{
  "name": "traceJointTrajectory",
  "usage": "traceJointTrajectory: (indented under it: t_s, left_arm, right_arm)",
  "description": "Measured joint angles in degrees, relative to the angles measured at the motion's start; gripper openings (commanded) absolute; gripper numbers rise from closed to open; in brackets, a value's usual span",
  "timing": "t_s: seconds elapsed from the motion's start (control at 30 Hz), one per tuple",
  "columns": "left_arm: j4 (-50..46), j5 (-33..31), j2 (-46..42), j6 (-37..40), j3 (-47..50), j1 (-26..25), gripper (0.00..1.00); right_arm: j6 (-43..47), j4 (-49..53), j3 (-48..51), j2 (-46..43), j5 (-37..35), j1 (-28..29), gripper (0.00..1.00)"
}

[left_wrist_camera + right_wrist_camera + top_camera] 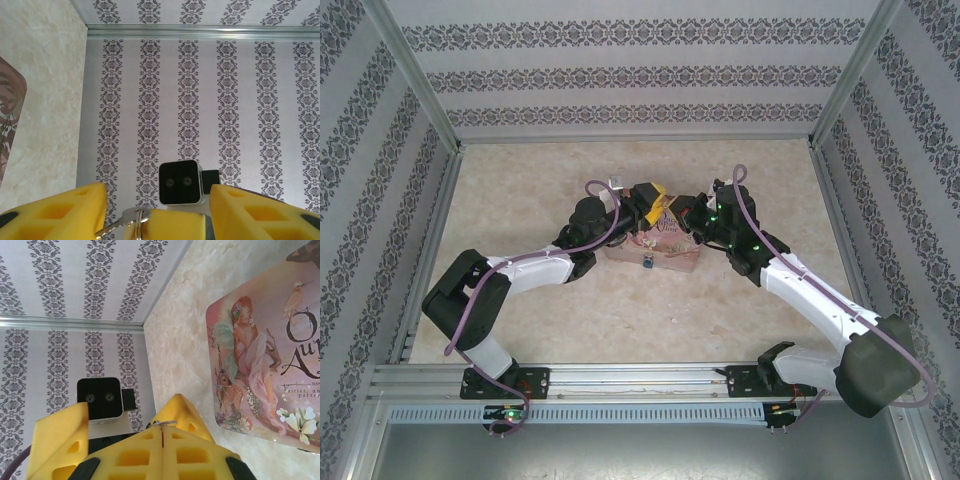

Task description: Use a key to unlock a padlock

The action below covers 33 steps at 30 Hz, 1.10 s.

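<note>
The tiny blue padlock (pixel 648 265) hangs at the front of the pink illustrated tin box (pixel 665 250), below both grippers. My right gripper (pixel 163 429) is shut, and a thin silver ring (pixel 165 422) pokes out at its tip. In the left wrist view the silver key (pixel 114 226) and its ring hang from those shut yellow fingers (pixel 172 225). My left gripper (pixel 157 220) is open, one finger on each side of the right gripper's fingers and the key. The two grippers meet above the box's far edge, left gripper (pixel 650 203), right gripper (pixel 674 208).
The pink box lid (pixel 270 350) lies to the right of my right gripper, and its corner (pixel 7 115) shows at the left. Patterned walls (pixel 620 75) enclose the beige table (pixel 520 200) on three sides. Each wrist camera (pixel 100 399) faces the other.
</note>
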<state>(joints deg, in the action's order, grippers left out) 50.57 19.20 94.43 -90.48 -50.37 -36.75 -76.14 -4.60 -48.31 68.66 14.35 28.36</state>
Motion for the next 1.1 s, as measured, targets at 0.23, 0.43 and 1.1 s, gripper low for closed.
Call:
traceJointTrajectory:
  t_s: [0.23, 0.43, 1.1]
  left_arm:
    - [-0.04, 0.0, 0.0, -0.07, 0.02, -0.02, 0.42]
    - [-0.07, -0.22, 0.0, -0.11, 0.02, -0.02, 0.31]
    - [-1.62, -1.44, -1.25, 0.46, 1.01, -0.02, 0.0]
  right_arm:
    - [0.0, 0.09, 0.0, -0.04, 0.0, 0.0, 0.0]
    - [0.09, 0.09, 0.0, -0.04, 0.0, 0.0, 0.0]
    - [1.31, 0.09, 0.98, -0.85, 0.02, -0.13, 0.0]
